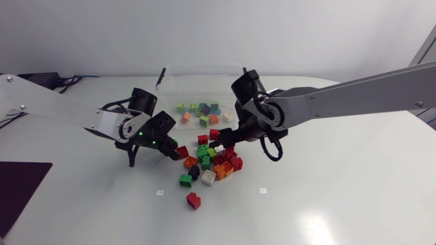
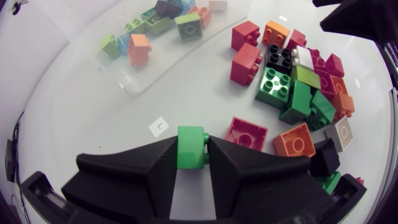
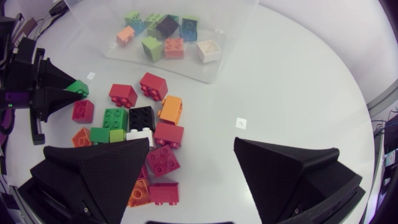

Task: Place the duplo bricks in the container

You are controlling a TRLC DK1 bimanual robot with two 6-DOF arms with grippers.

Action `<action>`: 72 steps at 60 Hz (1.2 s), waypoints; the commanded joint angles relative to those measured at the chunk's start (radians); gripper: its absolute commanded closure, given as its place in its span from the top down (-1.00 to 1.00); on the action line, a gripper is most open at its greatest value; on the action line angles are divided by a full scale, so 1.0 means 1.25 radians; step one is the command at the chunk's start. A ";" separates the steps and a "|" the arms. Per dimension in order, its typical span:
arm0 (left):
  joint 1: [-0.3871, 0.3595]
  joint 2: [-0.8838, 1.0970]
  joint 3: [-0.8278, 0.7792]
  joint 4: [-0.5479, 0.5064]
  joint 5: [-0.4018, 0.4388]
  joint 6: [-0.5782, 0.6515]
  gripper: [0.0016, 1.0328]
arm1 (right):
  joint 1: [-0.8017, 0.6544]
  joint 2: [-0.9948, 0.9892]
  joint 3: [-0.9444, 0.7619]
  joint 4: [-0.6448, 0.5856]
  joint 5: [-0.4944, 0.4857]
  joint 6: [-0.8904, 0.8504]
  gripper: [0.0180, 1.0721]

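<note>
My left gripper is shut on a small green duplo brick, just above the table at the far-left edge of the loose brick pile. The right wrist view shows the same green brick pinched in the left gripper. My right gripper hangs open over the pile, above red, black and orange bricks, holding nothing. In the head view it is over the back part of the pile. The container lies beyond the pile and holds several bricks.
Scattered around the pile are a red brick, a green brick and a white brick, all nearer the front. Small white markers lie on the table. A dark mat sits at the front left corner.
</note>
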 commanded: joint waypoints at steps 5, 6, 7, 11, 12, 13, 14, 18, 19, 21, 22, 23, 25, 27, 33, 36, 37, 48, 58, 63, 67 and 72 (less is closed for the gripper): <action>0.007 -0.045 -0.058 -0.016 -0.003 -0.017 -0.64 | 0.023 0.065 0.075 -0.031 0.009 0.040 0.84; 0.008 -0.050 -0.060 -0.016 -0.003 -0.017 -0.64 | 0.023 0.069 0.080 -0.035 0.009 0.041 0.84; 0.009 -0.055 -0.063 -0.016 -0.003 -0.017 -0.64 | 0.023 0.073 0.083 -0.038 0.009 0.042 0.84; 0.011 -0.079 -0.071 -0.016 -0.003 -0.017 -0.64 | 0.028 0.092 0.105 -0.049 0.011 0.047 0.84; 0.013 -0.085 -0.072 -0.016 -0.003 -0.018 -0.64 | 0.029 0.098 0.113 -0.056 0.011 0.050 0.84; 0.014 -0.093 -0.075 -0.016 -0.003 -0.019 -0.64 | 0.029 0.102 0.118 -0.061 0.011 0.052 0.84; 0.014 -0.099 -0.076 -0.016 -0.003 -0.019 -0.64 | 0.029 0.108 0.124 -0.068 0.011 0.053 0.84; 0.018 -0.133 -0.086 -0.017 -0.003 -0.022 -0.64 | 0.028 0.127 0.141 -0.083 0.011 0.059 0.78; 0.018 -0.142 -0.088 -0.017 -0.003 -0.022 -0.64 | 0.027 0.130 0.145 -0.085 0.011 0.062 0.78; 0.018 -0.161 -0.093 -0.017 -0.003 -0.022 -0.64 | 0.026 0.139 0.152 -0.094 0.011 0.066 0.78; 0.018 -0.171 -0.096 -0.017 -0.003 -0.022 -0.64 | 0.026 0.144 0.156 -0.098 0.011 0.067 0.78; 0.018 -0.181 -0.099 -0.017 -0.003 -0.022 -0.64 | 0.024 0.148 0.159 -0.101 0.011 0.069 0.78; 0.018 -0.198 -0.102 -0.017 -0.003 -0.022 -0.64 | 0.023 0.154 0.164 -0.106 0.011 0.070 0.78; 0.019 -0.220 -0.104 -0.017 -0.003 -0.023 -0.64 | 0.021 0.161 0.169 -0.112 0.011 0.074 0.77; 0.021 -0.282 -0.107 -0.022 -0.003 -0.029 -0.64 | 0.016 0.176 0.179 -0.117 0.012 0.080 0.73; 0.023 -0.312 -0.105 -0.024 -0.003 -0.033 -0.64 | 0.013 0.182 0.183 -0.126 0.012 0.083 0.73; 0.021 -0.325 -0.105 -0.026 -0.003 -0.035 -0.64 | 0.012 0.183 0.183 -0.127 0.012 0.085 0.73; 0.020 -0.407 -0.094 -0.032 -0.003 -0.049 -0.64 | 0.004 0.209 0.196 -0.138 0.012 0.089 0.72; 0.016 -0.425 -0.075 -0.035 -0.003 -0.061 -0.64 | -0.010 0.229 0.205 -0.157 0.011 0.095 0.62; 0.014 -0.429 -0.060 -0.035 -0.003 -0.067 -0.64 | -0.014 0.232 0.206 -0.163 0.011 0.095 0.61; 0.011 -0.429 -0.048 -0.035 -0.003 -0.073 -0.64 | -0.015 0.231 0.202 -0.164 0.011 0.095 0.43; 0.008 -0.427 -0.027 -0.035 -0.003 -0.081 -0.64 | -0.015 0.231 0.200 -0.164 0.011 0.094 0.33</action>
